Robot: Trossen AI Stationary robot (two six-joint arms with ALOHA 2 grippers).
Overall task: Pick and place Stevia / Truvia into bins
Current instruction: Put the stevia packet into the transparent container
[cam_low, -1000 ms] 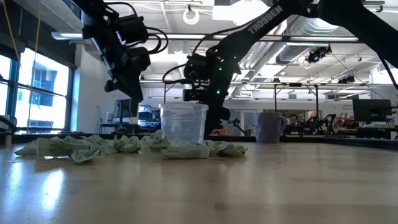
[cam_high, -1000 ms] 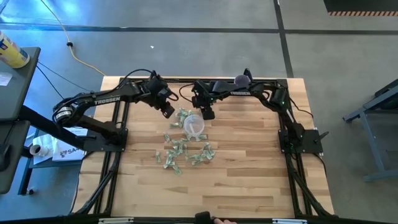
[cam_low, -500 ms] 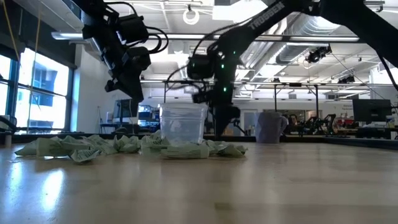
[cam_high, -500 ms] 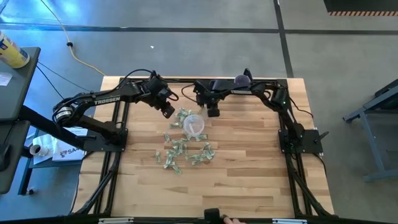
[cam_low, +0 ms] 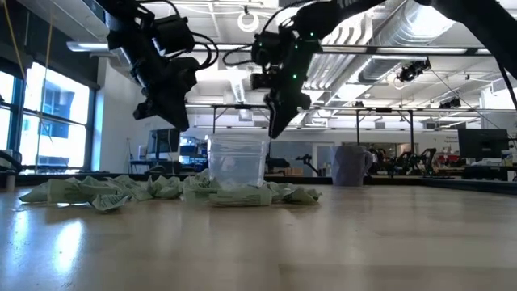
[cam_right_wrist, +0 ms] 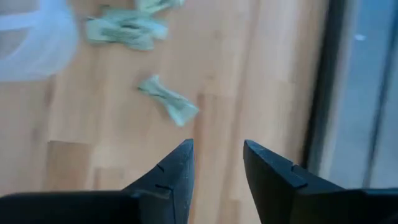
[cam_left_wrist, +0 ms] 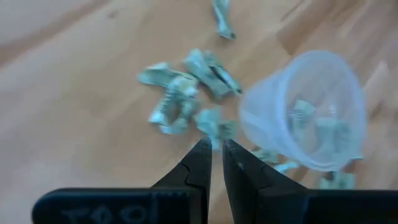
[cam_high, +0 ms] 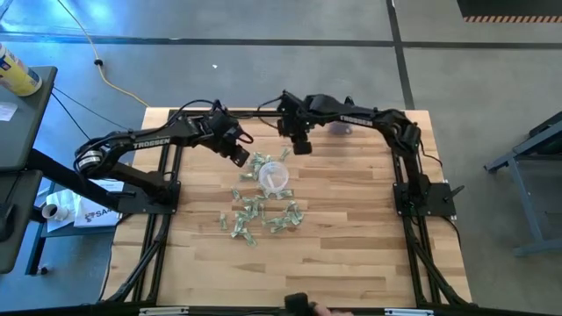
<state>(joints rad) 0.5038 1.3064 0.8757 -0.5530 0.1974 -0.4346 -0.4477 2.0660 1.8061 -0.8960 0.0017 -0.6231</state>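
**A:** Where did you see the risk at that moment?

**B:** At the clear cup (cam_high: 275, 176). It stood in the middle of the table (cam_high: 351, 254) with your left gripper (cam_high: 239, 158) hanging above and just beside it, fingers pressed nearly together and holding nothing. If you had swung that arm across, the light cup could have tipped.

**A:** And your right gripper (cam_high: 301, 147)?

**B:** Lifted above the table on the cup's other side, fingers parted and empty. Its wrist camera showed one packet (cam_right_wrist: 169, 104) lying on bare wood ahead of it. Flat paper on wood is hard to pinch, so you might have closed on nothing or pushed it away.

**A:** What was in the cup?

**B:** Nothing; the green seen through the rim from the left wrist camera was packets outside, behind its clear wall. The sweetener packets (cam_high: 259, 215) were loose on the table, some touching the cup's base, others scattered toward the front edge.

**A:** Any other container?

**B:** The purple cup (cam_low: 349, 165) stood near the far edge, by your right arm. I couldn't see inside it.
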